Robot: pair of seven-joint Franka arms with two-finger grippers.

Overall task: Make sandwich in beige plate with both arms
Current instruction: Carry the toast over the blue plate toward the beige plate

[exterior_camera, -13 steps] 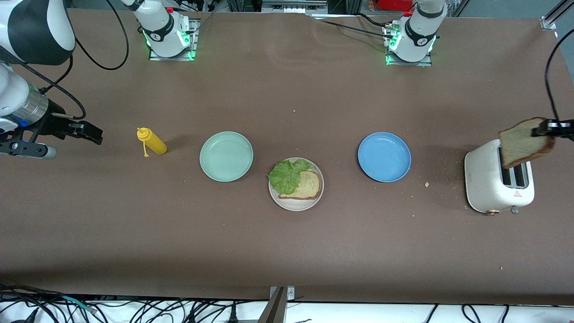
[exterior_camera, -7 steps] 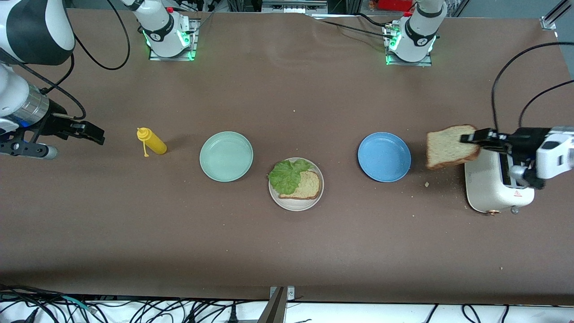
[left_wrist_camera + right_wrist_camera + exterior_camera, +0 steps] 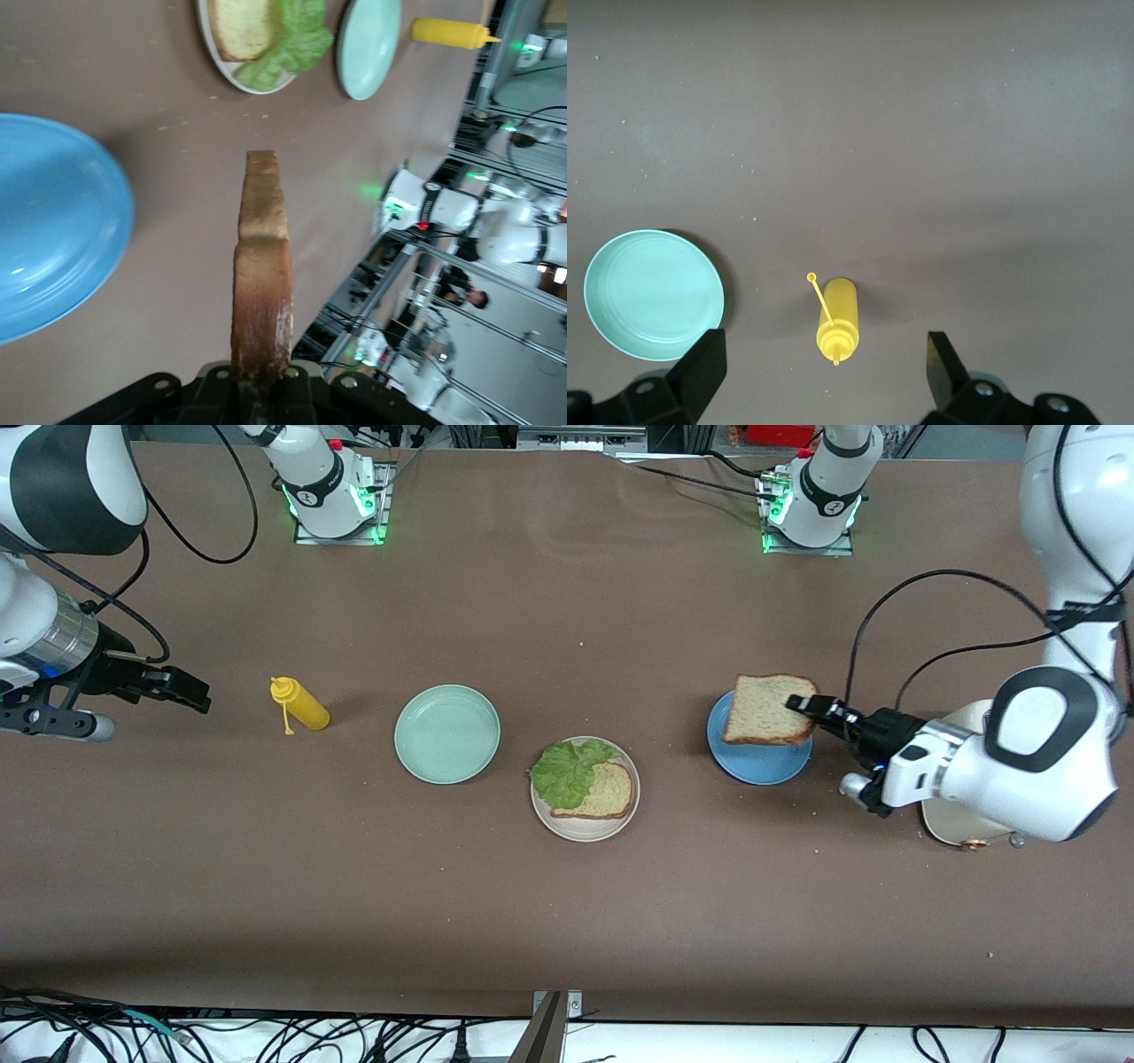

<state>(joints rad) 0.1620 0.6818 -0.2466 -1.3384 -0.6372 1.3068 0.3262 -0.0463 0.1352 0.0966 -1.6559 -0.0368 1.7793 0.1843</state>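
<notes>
Left gripper point(image 3: 800, 705) carries a square slice of speckled brown bread point(image 3: 764, 709) over the round blue plate point(image 3: 756, 763).
Its fingers are clamped on the slice's edge. The round beige plate point(image 3: 585, 830), mid-table, holds a second bread slice point(image 3: 604, 791) partly covered by a crinkled green lettuce leaf point(image 3: 565, 771). The right gripper point(image 3: 182, 687) waits with fingers apart above the table's right-arm end.

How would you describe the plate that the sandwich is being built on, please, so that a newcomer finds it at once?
Three round plates sit in a row across the brown table. The beige plate is the middle one, nearest the front camera. Unlike the empty mint-green plate and blue plate, it holds brown bread and green lettuce.
</notes>
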